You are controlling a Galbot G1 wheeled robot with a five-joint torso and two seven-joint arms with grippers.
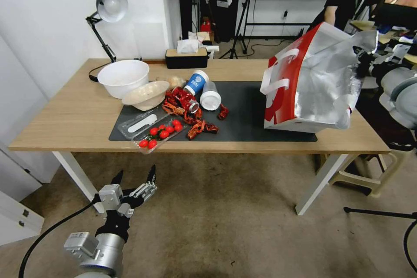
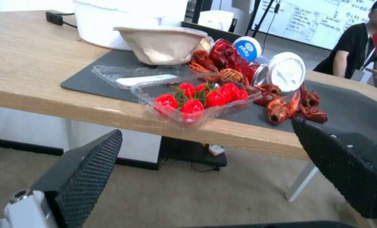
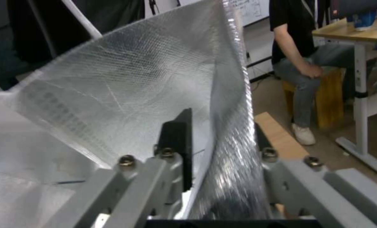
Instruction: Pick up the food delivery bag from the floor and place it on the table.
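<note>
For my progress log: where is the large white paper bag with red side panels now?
In the head view, the white and red paper bag sits tilted on the light-wood table's right end, on the dark grey mat, gripped by the right gripper.

You cannot see the far fingertip of the right gripper (image 3: pixel 216 139): the silver foil wall of the boxy white-and-red paper delivery bag (image 1: pixel 310 84) covers it, and the wrist view's edge crops the finger bases. In the head view the bag's crumpled rim hides that gripper's tips. The whiteboard writing (image 2: pixel 311 19) is too small to read.
</note>
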